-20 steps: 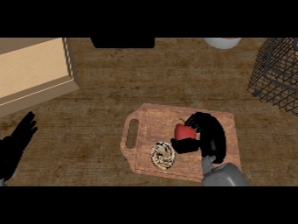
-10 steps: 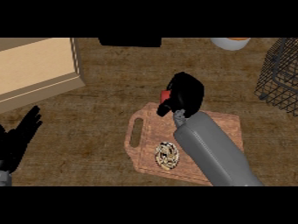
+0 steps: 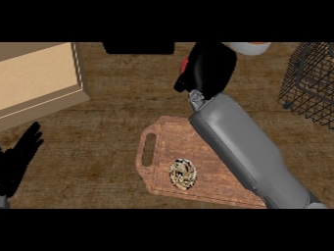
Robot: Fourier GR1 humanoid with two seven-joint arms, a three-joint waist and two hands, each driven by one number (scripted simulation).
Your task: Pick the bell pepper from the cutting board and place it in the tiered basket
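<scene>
Now right robot hand (image 3: 207,68) curled on red bell pepper (image 3: 184,64); left robot hand (image 3: 9,164) open; wire tiered basket (image 3: 320,83) nr.

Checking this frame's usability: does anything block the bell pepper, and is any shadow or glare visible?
Head view: the right hand curls over the bell pepper, leaving only a red sliver; no glare or distinct shadows on the cutting board; the tiered basket is cut by the right edge.

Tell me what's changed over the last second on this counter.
The right hand, shut on the bell pepper, lifted it off the cutting board and carried it toward the counter's far edge. The left hand stayed open at the left; the round item stayed on the board.
</scene>
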